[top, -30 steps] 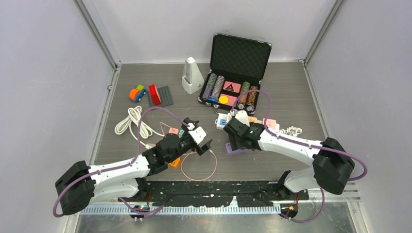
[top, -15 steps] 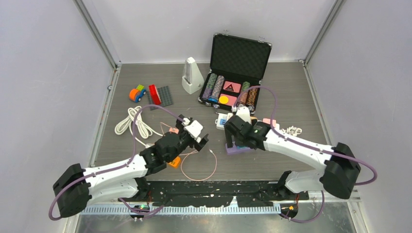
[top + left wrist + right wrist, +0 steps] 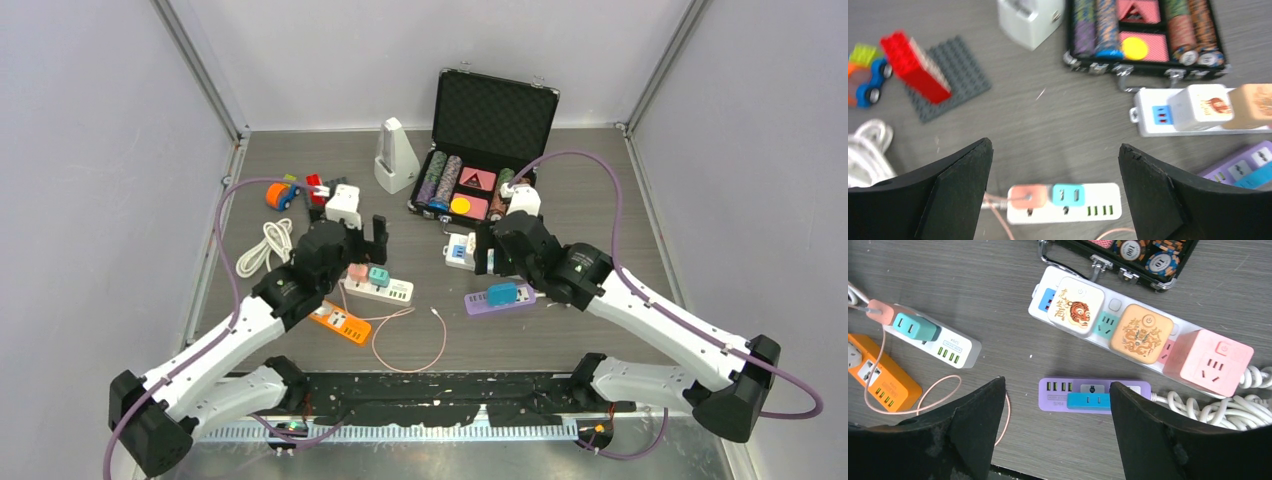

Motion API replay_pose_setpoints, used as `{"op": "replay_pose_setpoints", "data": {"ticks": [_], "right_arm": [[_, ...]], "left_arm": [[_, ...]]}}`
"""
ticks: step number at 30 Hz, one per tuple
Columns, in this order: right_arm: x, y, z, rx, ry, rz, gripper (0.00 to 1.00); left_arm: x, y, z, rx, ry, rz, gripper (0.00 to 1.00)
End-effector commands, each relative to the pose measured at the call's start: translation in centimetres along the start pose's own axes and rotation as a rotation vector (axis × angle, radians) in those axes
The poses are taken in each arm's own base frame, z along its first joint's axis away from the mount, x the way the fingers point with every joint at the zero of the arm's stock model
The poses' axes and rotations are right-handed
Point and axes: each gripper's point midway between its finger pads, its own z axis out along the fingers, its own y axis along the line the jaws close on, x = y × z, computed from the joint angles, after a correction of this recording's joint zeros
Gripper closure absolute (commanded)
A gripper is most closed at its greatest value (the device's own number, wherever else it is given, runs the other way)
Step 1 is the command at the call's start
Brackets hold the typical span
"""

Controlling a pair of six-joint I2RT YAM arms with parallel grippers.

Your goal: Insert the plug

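1. The right tool [image 3: 1056, 385] hangs over the table [image 3: 973, 285], fingers spread wide, nothing between them.
2. The blue plug [image 3: 1088, 400] sits on the purple power strip [image 3: 1053, 402] directly beneath this tool, closer to one finger than the other. Whether it is pushed fully home cannot be told.
3. Just beyond the tool's tips lies a long white strip [image 3: 1115, 305] carrying a tiger-printed adapter [image 3: 1077, 306].
4. The left tool [image 3: 1054, 150] is likewise spread and empty, well apart from the blue plug.
5. Beneath the left tool lies a short white strip [image 3: 1098, 205] holding a pink plug [image 3: 1025, 196] and a teal plug [image 3: 1068, 194] side by side.
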Motion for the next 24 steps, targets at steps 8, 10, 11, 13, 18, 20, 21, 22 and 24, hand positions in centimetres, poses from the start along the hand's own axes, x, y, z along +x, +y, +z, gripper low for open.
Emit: {"op": "replay_pose_setpoints", "data": {"ticks": [8, 10, 11, 13, 18, 20, 21, 22, 24], "right_arm": [[0.5, 3.0, 0.4, -0.193, -0.024, -0.032, 0.22], [0.6, 3.0, 0.5, -0.194, -0.029, -0.041, 0.2], [0.4, 2.9, 0.5, -0.189, -0.036, -0.041, 0.18], [0.1, 2.3, 0.5, -0.161, -0.052, -0.04, 0.17], [-1.6, -0.7, -0.8, -0.06, -0.145, -0.007, 0.15], [-2.4, -2.4, -1.9, -0.004, -0.2, 0.017, 0.13], [-3.1, -3.6, -3.1, 0.025, -0.245, 0.037, 0.12], [-3.5, -4.3, -3.7, 0.043, -0.269, 0.049, 0.11], [-4.4, -6.5, -6.0, 0.089, -0.343, 0.081, 0.1]], "left_arm": [[7.9, 8.0, -6.9, -0.302, 0.343, -0.247, 0.06], [8.7, 9.0, -8.8, -0.352, 0.357, -0.269, 0.05], [8.6, 9.2, -9.3, -0.36, 0.344, -0.284, 0.04], [8.6, 9.5, -10.7, -0.373, 0.329, -0.306, 0.04], [6.5, 9.8, -13.9, -0.346, 0.231, -0.35, 0.03], [5.6, 10.0, -15.5, -0.331, 0.182, -0.37, 0.02], [5.1, 10.0, -16.3, -0.316, 0.156, -0.378, 0.01], [4.6, 10.0, -17.1, -0.299, 0.131, -0.38, 0.0], [3.7, 10.0, -18.8, -0.257, 0.07, -0.375, 0.01]]}}
